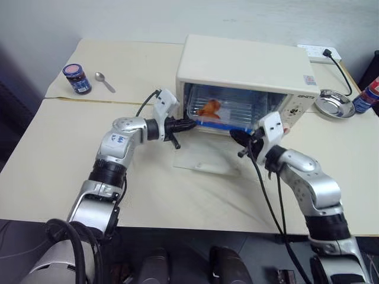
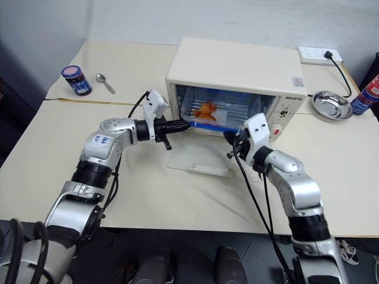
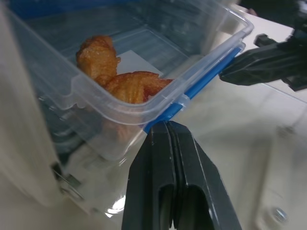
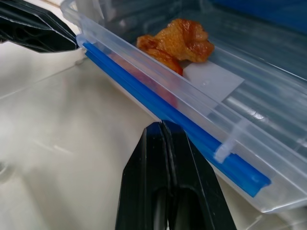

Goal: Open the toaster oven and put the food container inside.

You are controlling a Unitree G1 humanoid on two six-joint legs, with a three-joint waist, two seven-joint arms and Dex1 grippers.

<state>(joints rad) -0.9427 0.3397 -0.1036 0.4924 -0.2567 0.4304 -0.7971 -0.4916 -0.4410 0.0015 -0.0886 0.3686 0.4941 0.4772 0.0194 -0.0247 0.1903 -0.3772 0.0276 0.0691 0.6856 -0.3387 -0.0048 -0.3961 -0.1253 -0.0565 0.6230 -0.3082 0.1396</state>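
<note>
Oven [image 1: 243,62] door [image 1: 204,158] is dropped flat on the surface [image 1: 53,154], and the container [image 1: 228,109] sits mostly inside the cavity with its near blue-clipped edge at the mouth. Long axis runs side to side across the opening, parallel to the door hinge. Left claw [image 1: 190,124] is fully closed, holding nothing, tip at the container's left front corner; right claw [image 1: 237,136] is also closed and empty, tip just at the blue strip [image 4: 168,112] toward the right end. The container lies straight ahead of both tips, deeper into the oven, so the next move looks like an even push from both; neither arm is clearly nearer. Writing: a small dark brand mark on the oven's right panel and a sticker on top, both unreadable; blue marks on the left forearm, unreadable.
</note>
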